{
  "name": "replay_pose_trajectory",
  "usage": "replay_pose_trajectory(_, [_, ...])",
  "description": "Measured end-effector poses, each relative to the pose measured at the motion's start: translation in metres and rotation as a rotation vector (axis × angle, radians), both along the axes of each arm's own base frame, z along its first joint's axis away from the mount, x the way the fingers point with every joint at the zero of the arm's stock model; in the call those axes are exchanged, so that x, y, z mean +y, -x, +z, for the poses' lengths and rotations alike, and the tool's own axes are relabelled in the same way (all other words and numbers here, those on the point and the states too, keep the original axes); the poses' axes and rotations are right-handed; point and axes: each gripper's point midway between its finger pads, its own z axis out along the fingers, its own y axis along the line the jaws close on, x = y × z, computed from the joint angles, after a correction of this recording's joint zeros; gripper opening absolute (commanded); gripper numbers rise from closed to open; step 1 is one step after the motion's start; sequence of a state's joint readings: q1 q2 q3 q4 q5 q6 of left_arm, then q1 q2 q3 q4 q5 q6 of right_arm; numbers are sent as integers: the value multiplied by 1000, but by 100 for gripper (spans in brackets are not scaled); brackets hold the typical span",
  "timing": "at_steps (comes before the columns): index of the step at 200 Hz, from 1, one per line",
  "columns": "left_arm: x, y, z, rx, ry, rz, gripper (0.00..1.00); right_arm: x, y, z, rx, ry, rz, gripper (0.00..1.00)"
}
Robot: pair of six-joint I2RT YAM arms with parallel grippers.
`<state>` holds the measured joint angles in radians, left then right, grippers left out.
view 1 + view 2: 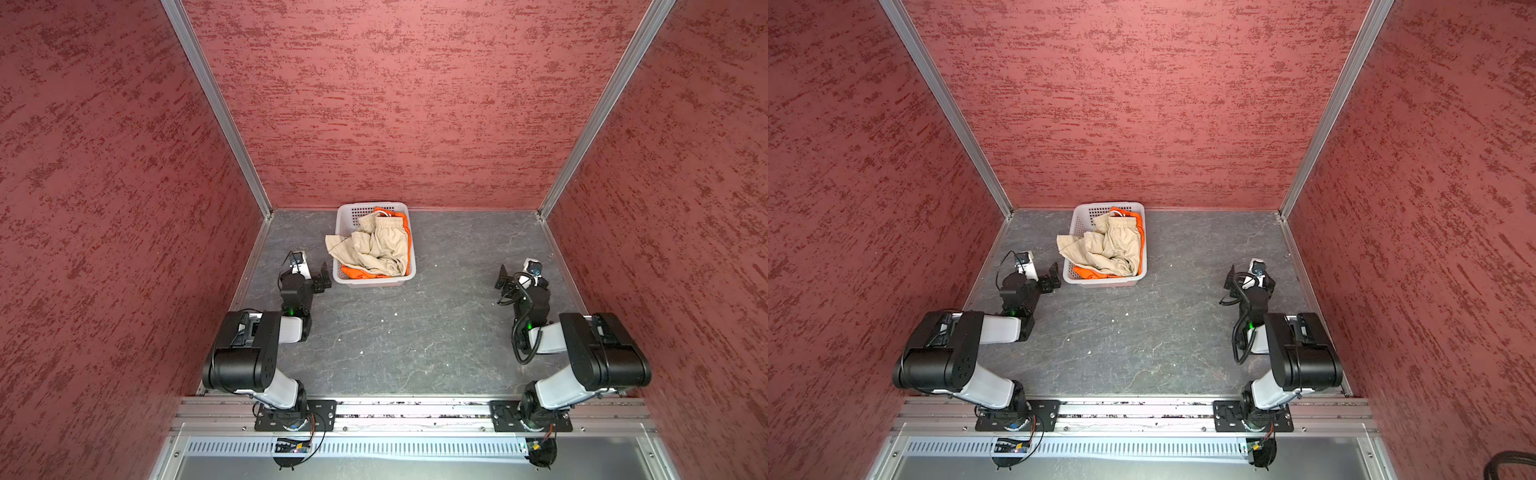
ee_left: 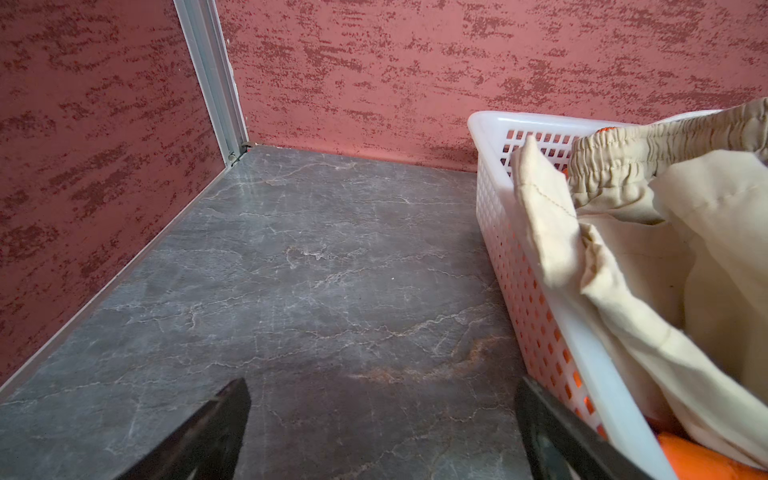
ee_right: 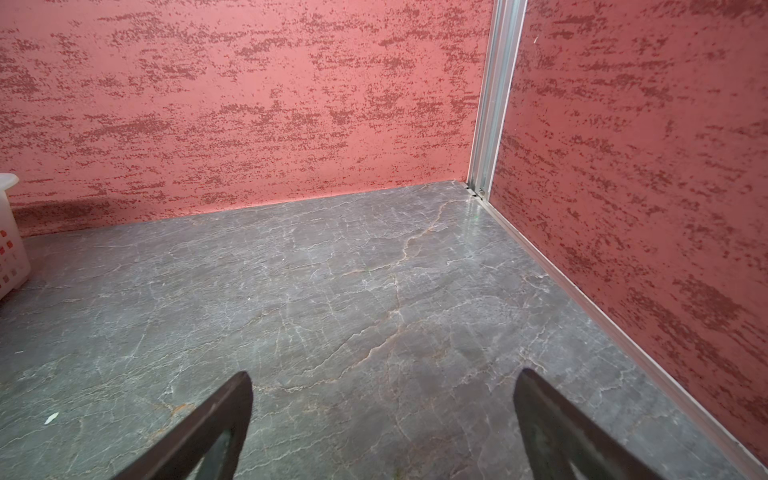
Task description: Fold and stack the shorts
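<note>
the left hand [image 2: 384, 390] hovers empty, fingers wide apart, just beside the white basket [image 1: 376, 283], where the beige shorts [image 1: 376, 249] lie crumpled atop the orange shorts [image 1: 360, 273]; well apart, the right hand [image 3: 384, 384] gapes empty over the grey surface [image 1: 415, 340].

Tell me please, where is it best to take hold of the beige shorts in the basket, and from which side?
Probably grip the beige shorts by the leg that hangs over the basket's rim facing the left gripper, coming from that side. This flap sticks out free past the rim, while the rest lies crumpled on the orange shorts.
</note>
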<state>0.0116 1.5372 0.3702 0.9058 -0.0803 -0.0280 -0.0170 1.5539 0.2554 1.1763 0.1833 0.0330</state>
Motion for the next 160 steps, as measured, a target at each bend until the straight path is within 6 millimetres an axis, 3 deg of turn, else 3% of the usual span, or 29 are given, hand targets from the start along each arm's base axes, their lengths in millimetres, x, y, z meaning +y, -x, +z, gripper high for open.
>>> replay_pose_trajectory(160, [3,4,4,-3,-6,23,100,2,1,2,9,1,11,99])
